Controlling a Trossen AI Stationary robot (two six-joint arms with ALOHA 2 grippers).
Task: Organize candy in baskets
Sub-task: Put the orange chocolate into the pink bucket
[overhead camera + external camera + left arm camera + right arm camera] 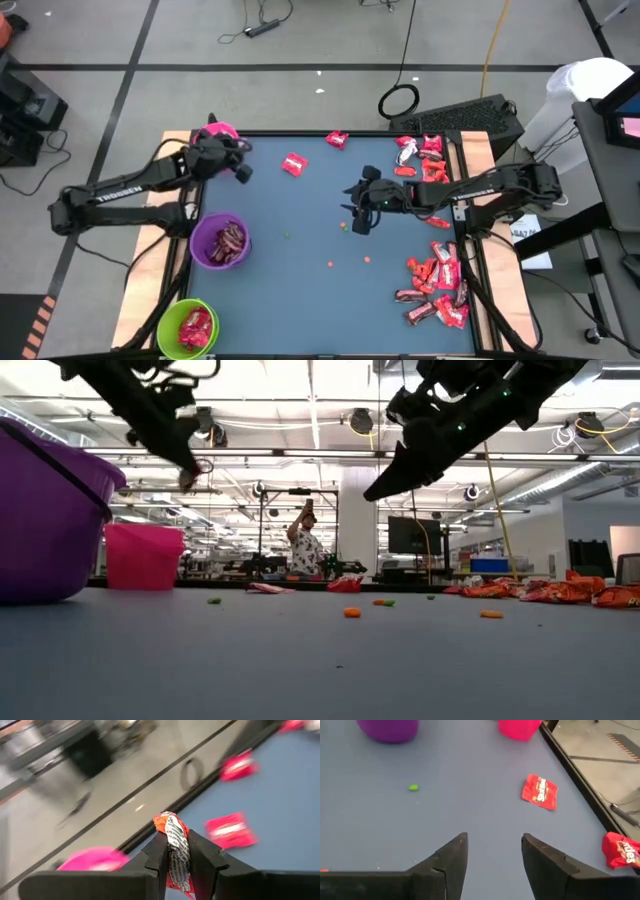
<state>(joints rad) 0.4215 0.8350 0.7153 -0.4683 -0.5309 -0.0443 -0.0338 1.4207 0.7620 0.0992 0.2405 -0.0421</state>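
Here the blue bench (300, 240) carries three baskets; the pink basket (216, 131) sits almost under the left pincer (177, 851), which pinches a red candy (173, 845) upright by its crumpled middle. The right pincer (493, 851) hangs spread and empty above mid-bench, a flat red packet (539, 791) just ahead of it. These wrappers look light, soft and slick, so an edge or a bunched fold seems the best hold.
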